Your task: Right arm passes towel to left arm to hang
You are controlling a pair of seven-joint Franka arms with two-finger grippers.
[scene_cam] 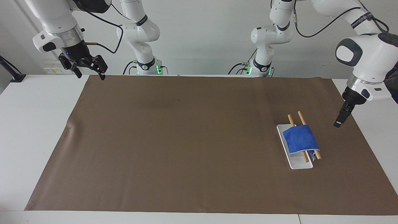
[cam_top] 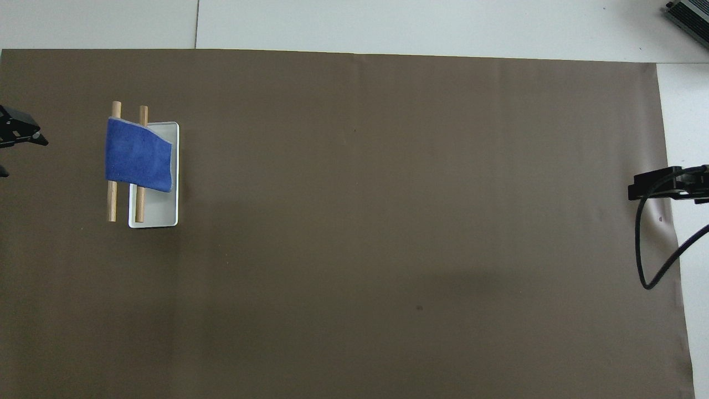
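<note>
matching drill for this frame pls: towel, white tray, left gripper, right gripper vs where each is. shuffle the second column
1. towel
2. white tray
3. left gripper
4. right gripper

a. in the air over the mat's side edge at the right arm's end
b. flat on the mat under the two wooden rods
c. draped over both rods
d. in the air beside the rack, apart from the cloth

Pairs: 1-c, 2-b, 3-d, 4-a

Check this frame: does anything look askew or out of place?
Only slightly: the towel hangs skewed over the two wooden rods of the white rack, one corner dangling beside the outer rod. Nothing else stands out.
</note>
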